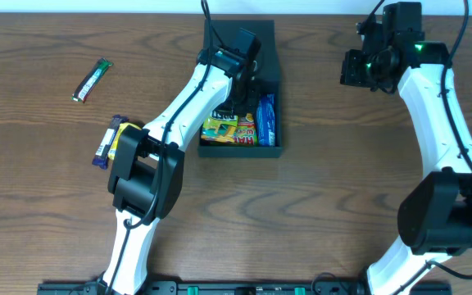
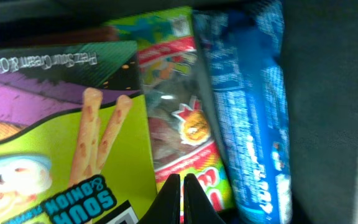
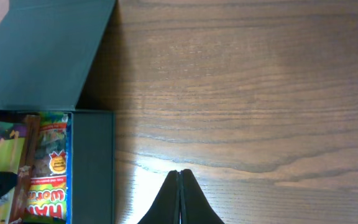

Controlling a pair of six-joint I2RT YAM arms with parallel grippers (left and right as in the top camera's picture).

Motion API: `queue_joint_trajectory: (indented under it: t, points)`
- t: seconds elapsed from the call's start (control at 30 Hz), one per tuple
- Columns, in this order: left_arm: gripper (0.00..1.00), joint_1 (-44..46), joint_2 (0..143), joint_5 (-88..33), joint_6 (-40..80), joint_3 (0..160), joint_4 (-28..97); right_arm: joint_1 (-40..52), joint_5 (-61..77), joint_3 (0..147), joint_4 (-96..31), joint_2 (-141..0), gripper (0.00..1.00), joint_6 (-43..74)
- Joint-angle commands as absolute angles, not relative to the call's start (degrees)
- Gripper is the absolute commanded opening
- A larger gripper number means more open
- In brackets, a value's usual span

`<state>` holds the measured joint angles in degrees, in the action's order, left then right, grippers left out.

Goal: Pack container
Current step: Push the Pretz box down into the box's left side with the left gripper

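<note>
The dark teal container stands open at the back middle of the table, its lid lying flat behind it. Inside lie a green and purple pretzel-stick box, a red and green gummy packet and a blue packet. My left gripper is down inside the container, its fingers shut and empty just over the gummy packet. My right gripper is shut and empty above bare table, to the right of the container wall.
A green snack bar lies at the far left. A purple packet and a yellow packet lie by the left arm, the yellow one partly hidden by it. The right wrist view shows the lid and wooden tabletop.
</note>
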<state>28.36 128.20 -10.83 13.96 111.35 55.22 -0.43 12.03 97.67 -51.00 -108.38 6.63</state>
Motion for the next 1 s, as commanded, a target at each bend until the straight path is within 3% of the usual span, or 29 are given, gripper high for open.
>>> queue_joint_trajectory:
  t: [0.0, 0.47, 0.63, 0.97]
  points:
    - [0.05, 28.42, 129.27, -4.84, 15.49, 111.81, 55.83, -0.71, 12.27, 97.49, -51.05, -108.9, 0.02, 5.5]
    - [0.06, 28.4, 128.81, -4.43, 15.88, 116.68, 58.02, -0.71, 12.27, 97.49, -50.98, -108.9, 0.02, 5.5]
    - [0.06, 27.55, 126.67, -2.7, 15.86, 124.64, 63.61, -0.71, 12.27, 97.49, -50.76, -108.9, 0.02, 5.5]
    - [0.06, 26.04, 125.54, 1.13, 15.84, 124.51, 79.13, -0.67, 12.27, 97.49, -50.72, -108.9, 0.01, 5.52]
